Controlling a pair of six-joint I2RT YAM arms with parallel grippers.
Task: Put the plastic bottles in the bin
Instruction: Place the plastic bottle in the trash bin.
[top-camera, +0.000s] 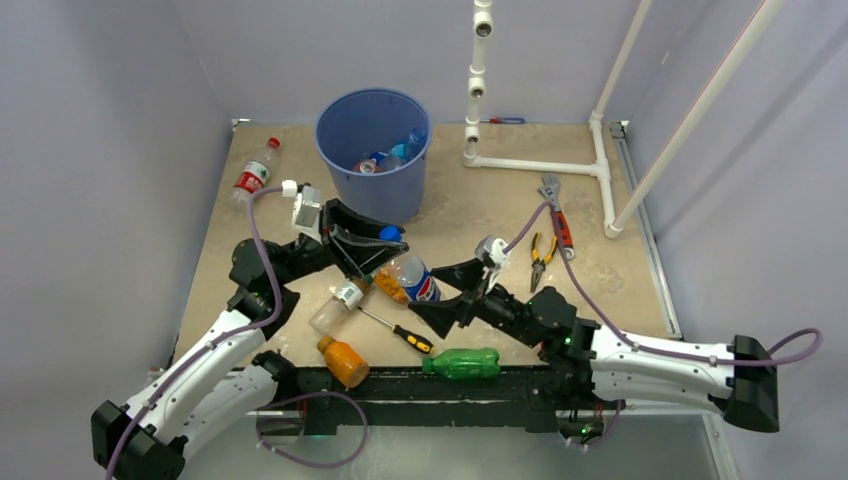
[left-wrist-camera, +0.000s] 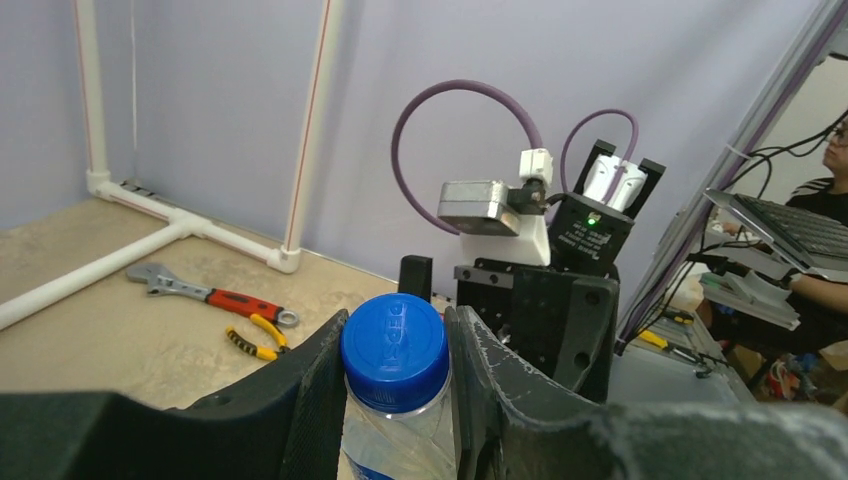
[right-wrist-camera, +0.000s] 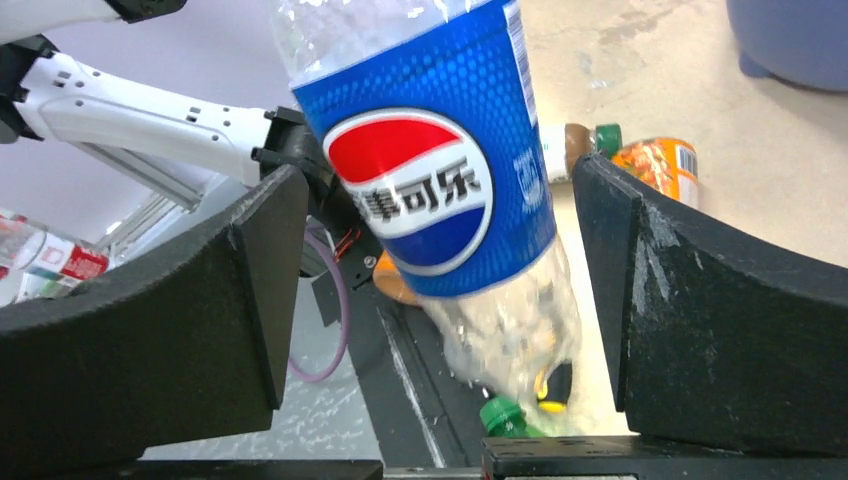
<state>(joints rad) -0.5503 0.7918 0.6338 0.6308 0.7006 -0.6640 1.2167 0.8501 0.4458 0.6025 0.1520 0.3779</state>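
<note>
Top external view: bin (top-camera: 352, 178) sits at upper centre of desk (top-camera: 480, 200); a few bottles (top-camera: 392, 158) are already seen inside it. Cola bottle (top-camera: 418, 280) is held at frame centre, well short of bin.

Left wrist view: left jaws are closed on its blue cap (left-wrist-camera: 393, 350). Right wrist view: right jaws are spread wide either side of the label, no contact seen.

Left on desk:
- red-labelled bottle (top-camera: 255, 170) at upper left
- green-capped bottle (top-camera: 335, 305), orange-filled bottle (top-camera: 345, 362) and green bottle (top-camera: 462, 363) at lower centre
- second orange bottle (top-camera: 390, 288), partly hidden beside the held one

Task is judged under half done. Cola bottle is judged next for the bin. Screwdriver (top-camera: 400, 332) is to be left alone.
</note>
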